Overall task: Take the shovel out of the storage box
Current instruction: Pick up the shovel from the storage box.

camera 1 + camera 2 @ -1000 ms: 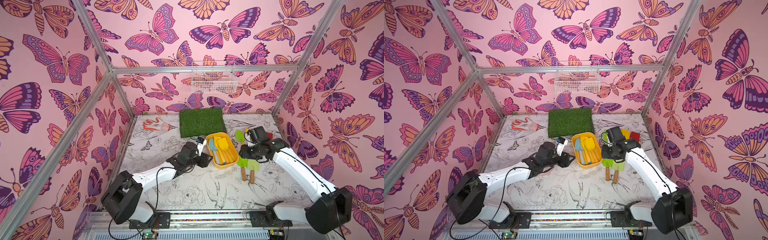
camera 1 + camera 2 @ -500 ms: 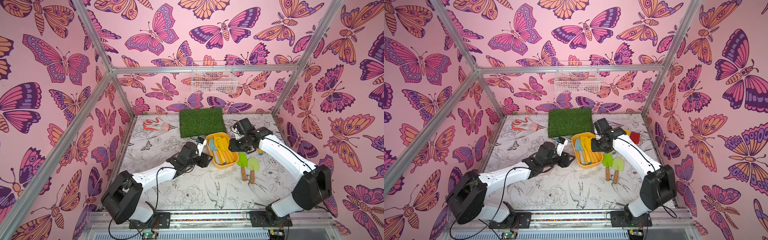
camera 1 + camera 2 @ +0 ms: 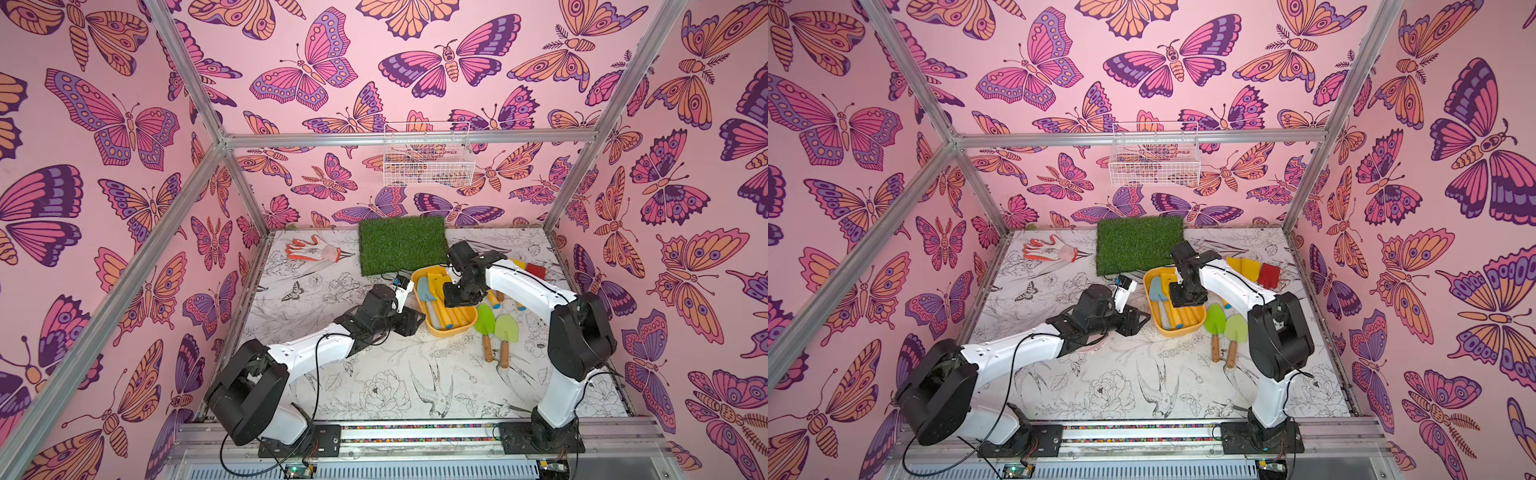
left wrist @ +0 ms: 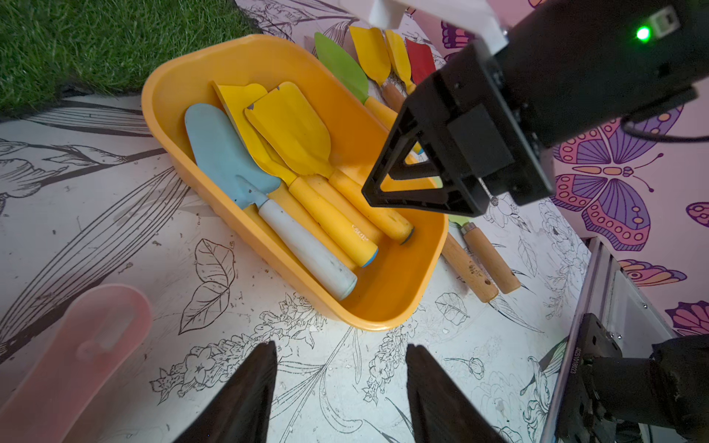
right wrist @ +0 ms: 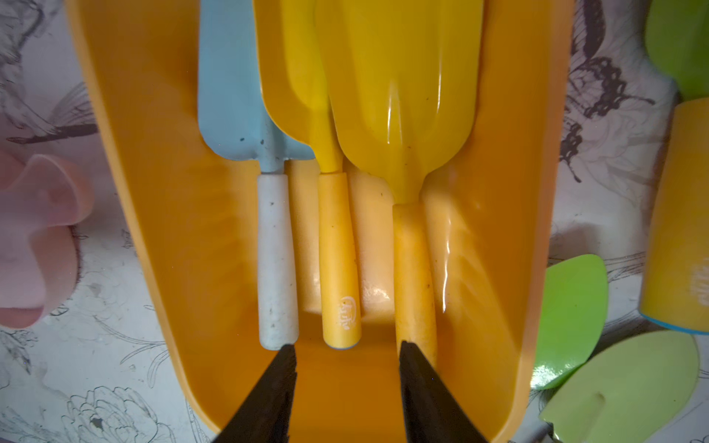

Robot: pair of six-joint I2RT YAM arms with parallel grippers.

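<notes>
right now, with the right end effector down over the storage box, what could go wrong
The handles lie packed together: the right end effector is lined up over the middle yellow shovel, yet a finger may land on the white handle. Blades overlap, so neighbours might lift too. The storage box is unheld and could slide.

shovel blades [image 5: 399, 76] — cut by edge | pink dustpan [image 4: 69, 345] — blurred, cropped | storage box [image 3: 453, 331] partly behind right claw [image 3: 457, 302]
</notes>
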